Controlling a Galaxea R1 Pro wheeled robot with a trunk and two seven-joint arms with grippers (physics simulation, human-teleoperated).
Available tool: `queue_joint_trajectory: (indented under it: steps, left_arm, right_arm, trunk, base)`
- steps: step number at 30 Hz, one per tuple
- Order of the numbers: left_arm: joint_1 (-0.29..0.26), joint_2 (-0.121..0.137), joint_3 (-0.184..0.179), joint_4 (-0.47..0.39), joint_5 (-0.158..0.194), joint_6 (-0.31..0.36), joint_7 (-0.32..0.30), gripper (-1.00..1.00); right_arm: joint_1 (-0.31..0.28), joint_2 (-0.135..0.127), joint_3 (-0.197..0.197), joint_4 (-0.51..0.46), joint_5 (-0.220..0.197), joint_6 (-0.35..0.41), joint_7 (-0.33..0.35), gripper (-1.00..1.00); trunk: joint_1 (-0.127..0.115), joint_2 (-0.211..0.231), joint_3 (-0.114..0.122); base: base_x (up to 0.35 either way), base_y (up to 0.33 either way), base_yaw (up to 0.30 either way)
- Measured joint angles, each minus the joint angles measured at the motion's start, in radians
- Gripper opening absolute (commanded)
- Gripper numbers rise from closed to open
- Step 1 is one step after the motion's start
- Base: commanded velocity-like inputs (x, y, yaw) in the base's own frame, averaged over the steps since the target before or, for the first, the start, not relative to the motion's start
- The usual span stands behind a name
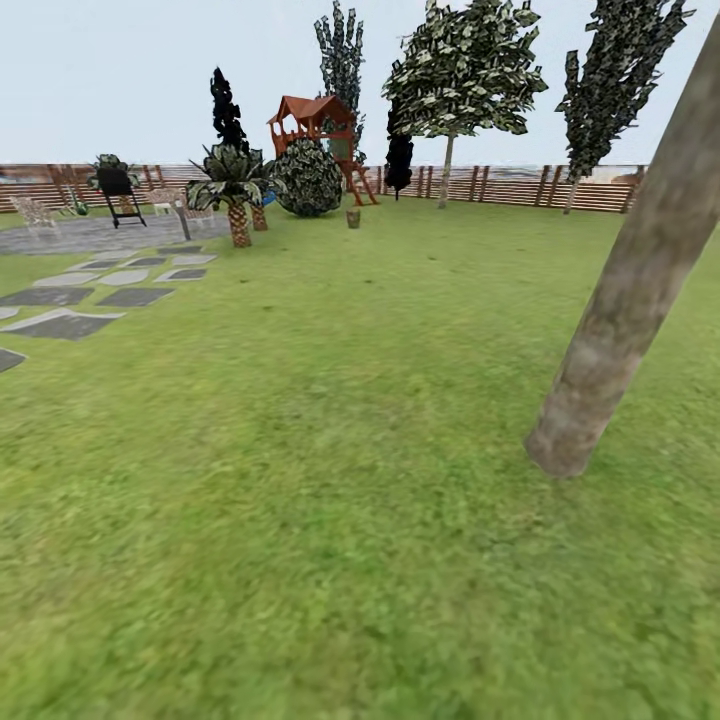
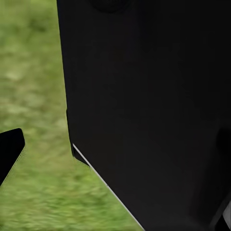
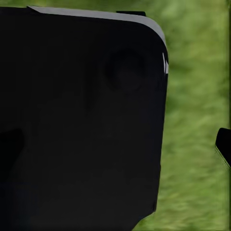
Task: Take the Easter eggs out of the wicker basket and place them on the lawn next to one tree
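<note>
The lawn [image 1: 330,470] spreads wide and green in the head view. A thick pale grey-brown tree trunk [image 1: 625,300] leans up close at the right, its base in the grass. Another tree [image 1: 462,70] with a light green crown stands far back by the fence. A small brown object [image 1: 352,217] sits far off on the grass, too small to tell whether it is the wicker basket. The Easter eggs are out of view. One dark fingertip [image 2: 9,155] of my left gripper shows over grass, and one fingertip [image 3: 224,144] of my right gripper too. Neither view shows how the jaws stand.
Grey stepping stones [image 1: 70,310] and a paved patio lie at the left. A small palm [image 1: 237,190], a round dark bush [image 1: 310,178] and a red play tower [image 1: 318,125] stand at the back, before a wooden fence [image 1: 500,185]. A black robot panel [image 2: 149,110] blocks both wrist views.
</note>
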Motion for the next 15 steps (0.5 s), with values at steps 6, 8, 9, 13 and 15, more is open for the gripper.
queue_joint_trajectory:
  steps: [6, 8, 9, 13, 15]
  left_arm:
    - [0.000, 0.000, 0.000, 0.000, 0.000, 0.000, 0.001, 1.00]
    - [0.000, 0.000, 0.000, 0.000, 0.000, 0.000, 0.001, 1.00]
    - [0.000, 0.000, 0.000, 0.000, 0.000, 0.000, 0.001, 1.00]
    - [0.000, 0.000, 0.000, 0.000, 0.000, 0.000, 0.001, 1.00]
    - [0.000, 0.000, 0.000, 0.000, 0.000, 0.000, 0.001, 1.00]
  right_arm:
    - [0.000, 0.000, 0.000, 0.000, 0.000, 0.000, 0.000, 1.00]
    - [0.000, 0.000, 0.000, 0.000, 0.000, 0.000, 0.000, 1.00]
    - [0.000, 0.000, 0.000, 0.000, 0.000, 0.000, 0.000, 1.00]
    - [0.000, 0.000, 0.000, 0.000, 0.000, 0.000, 0.000, 1.00]
    - [0.000, 0.000, 0.000, 0.000, 0.000, 0.000, 0.000, 1.00]
  trunk:
    - [0.000, 0.000, 0.000]
    - [0.000, 0.000, 0.000]
    - [0.000, 0.000, 0.000]
    - [0.000, 0.000, 0.000]
    - [0.000, 0.000, 0.000]
  base:
    - [0.340, 0.000, 0.000]
    - [0.340, 0.000, 0.000]
    - [0.339, 0.000, 0.000]
    - [0.339, 0.000, 0.000]
    - [0.340, 0.000, 0.000]
